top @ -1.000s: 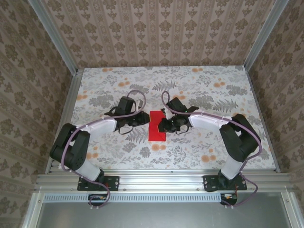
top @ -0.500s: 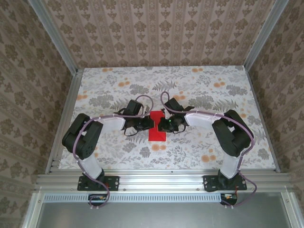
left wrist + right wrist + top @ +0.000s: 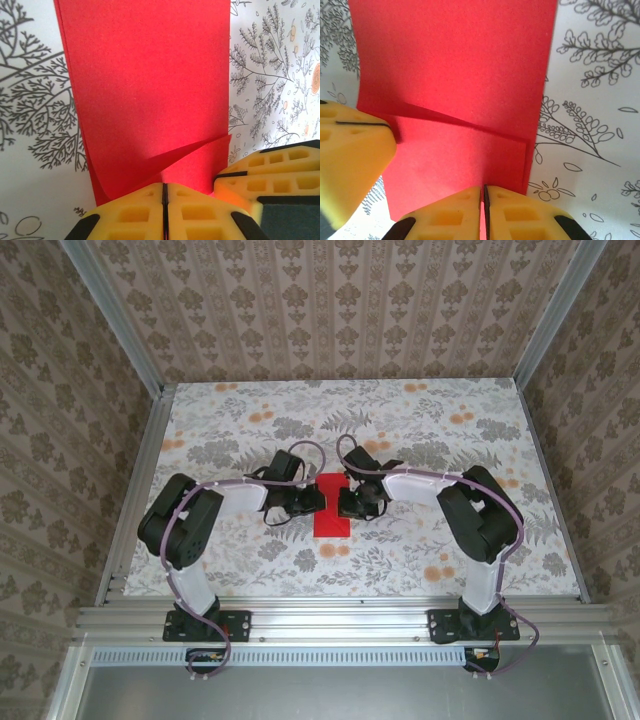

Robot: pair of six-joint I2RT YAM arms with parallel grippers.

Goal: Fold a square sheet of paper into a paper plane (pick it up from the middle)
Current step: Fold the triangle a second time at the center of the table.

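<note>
We saw sheet of paper (image 3: 331,520) at middle of floral table (image 3: 450,540), between both arms: bright red, plain, folded into narrow strip. We noted slanting crease near each pinch, one layer curling up off tabletop. Left gripper (image 3: 164,192) was clenched on sheet's one side edge. Right gripper (image 3: 483,192) was clenched on opposite edge, left gripper's yellow fingers (image 3: 350,160) just beside.
</note>
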